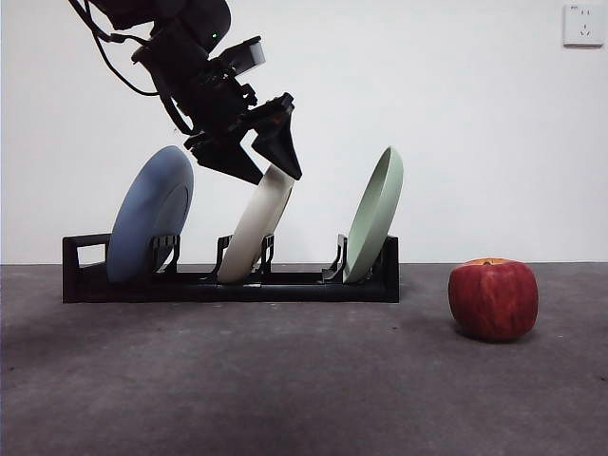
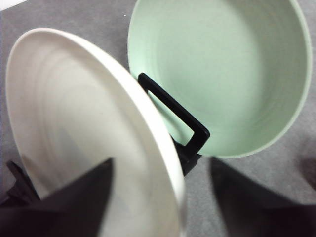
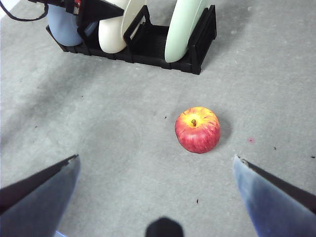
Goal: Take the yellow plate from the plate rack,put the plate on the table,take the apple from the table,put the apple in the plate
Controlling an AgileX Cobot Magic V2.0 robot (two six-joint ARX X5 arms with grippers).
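left pincer [image 1: 269, 161] open astride yellow plate [image 1: 255, 228] rim | right pincer [image 3: 158, 197] open, waiting | risk: plate snagging plate rack [image 1: 285, 285], tipping

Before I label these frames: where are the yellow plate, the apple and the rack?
yellow plate [image 1: 256, 228], front view, its back face below the gripper.
apple [image 3: 197, 131], right wrist view, its red side.
rack [image 1: 285, 286], front view, its base bar.
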